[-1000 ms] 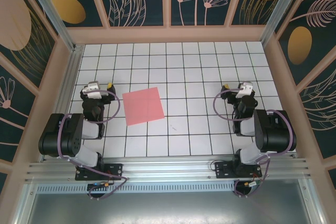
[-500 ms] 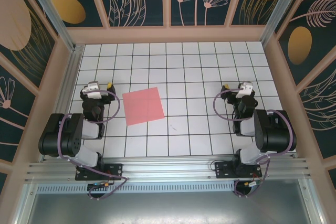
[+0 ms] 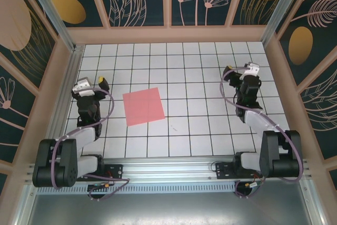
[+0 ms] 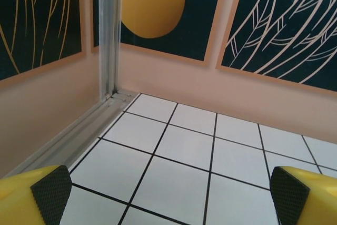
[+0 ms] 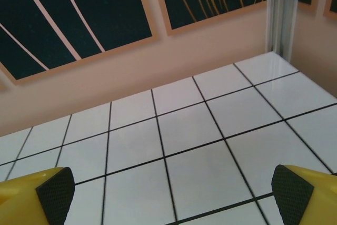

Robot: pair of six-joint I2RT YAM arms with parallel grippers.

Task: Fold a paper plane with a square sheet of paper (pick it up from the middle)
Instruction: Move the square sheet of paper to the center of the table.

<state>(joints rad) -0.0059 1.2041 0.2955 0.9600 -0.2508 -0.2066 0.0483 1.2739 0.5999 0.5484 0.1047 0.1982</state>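
Salmon-pink square sheet of paper [image 3: 143, 106] lies flat on the tiled counter [image 3: 200, 130], toward 9 o'clock of centre, left tool [image 4: 168, 196] near its 9 o'clock with yellow fingers [image 4: 45, 191] spread wide, empty, right tool [image 5: 171, 193] well apart toward its 3 o'clock, also wide open, empty.

Left fingers [image 4: 50, 196] and right fingers [image 5: 52, 196] — 2 each — cut off by bottom edges.

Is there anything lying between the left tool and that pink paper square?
Nothing visible does: only bare tiled table separates the open left tool from the square sheet of paper, which lies flat.
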